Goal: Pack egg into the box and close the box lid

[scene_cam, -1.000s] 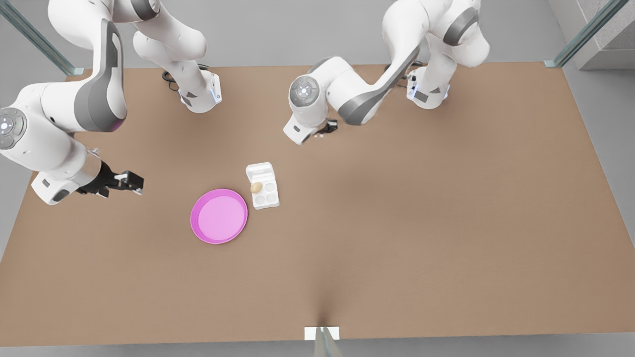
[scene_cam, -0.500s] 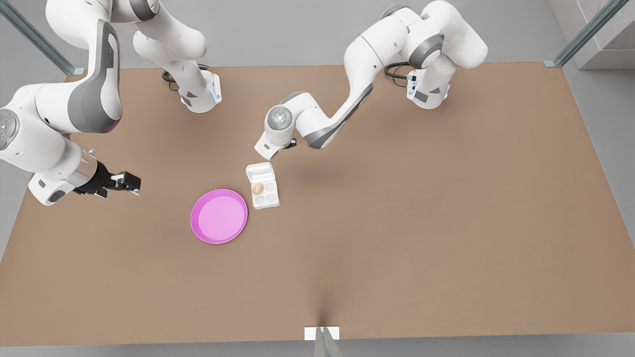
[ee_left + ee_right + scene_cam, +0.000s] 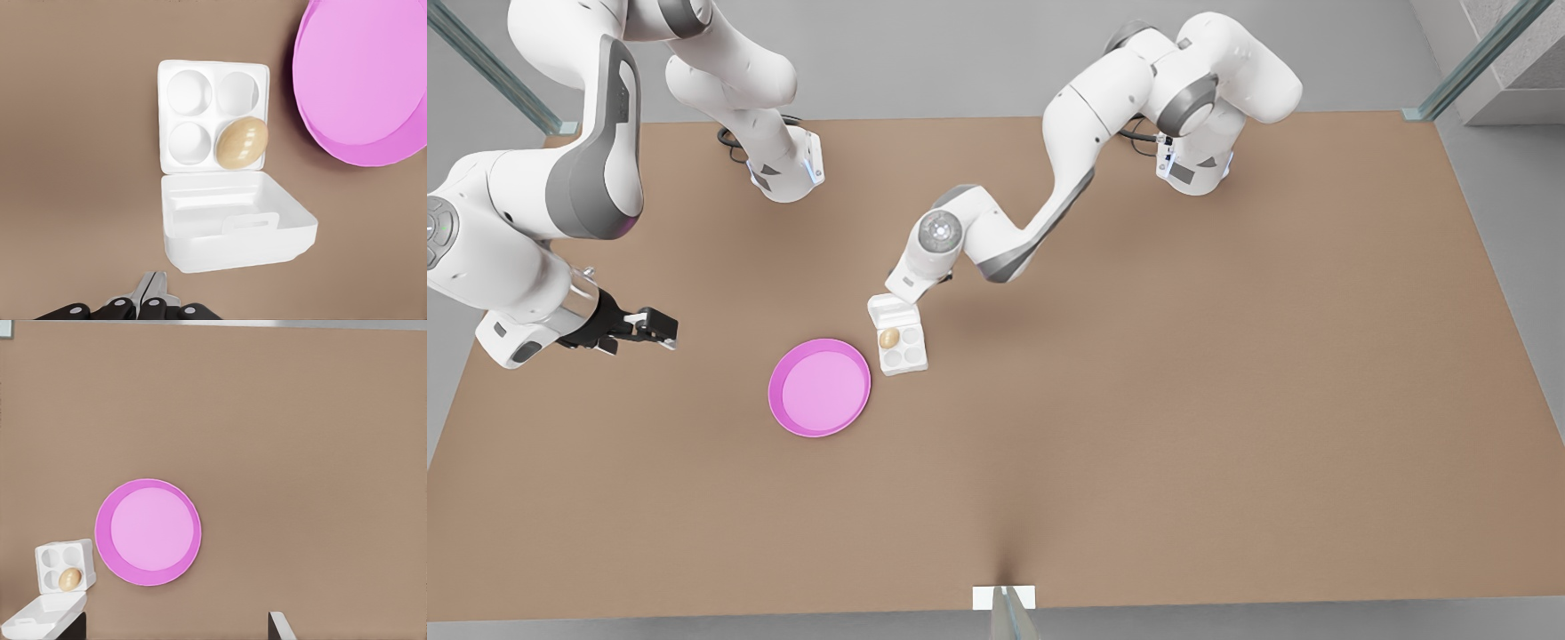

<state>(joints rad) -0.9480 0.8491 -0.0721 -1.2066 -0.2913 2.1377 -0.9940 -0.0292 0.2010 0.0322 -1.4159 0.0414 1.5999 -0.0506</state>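
Egg is in: the small tan-brown oval egg (image 3: pixel 243 143) sits in one cup of the small white four-cup carton box (image 3: pixel 212 115), in the row next to the hinge, on the side toward the round pink plate (image 3: pixel 373 73). It looks tilted in its cup. The white hinged box lid (image 3: pixel 235 227) is open, raised behind the tray.

My left gripper (image 3: pixel 152 303) hangs just behind the lid's outer edge, fingers pressed together (a push, I judge, not a grasp). The right gripper (image 3: pixel 654 327) waits well apart at the front view's left; fingers spread, holding nothing.

Risks, as I judge them:
- Push too low or too fast: the light carton slides toward the plate rather than the lid swinging over.
- Egg sitting proud: the lid could catch on it and not seat.
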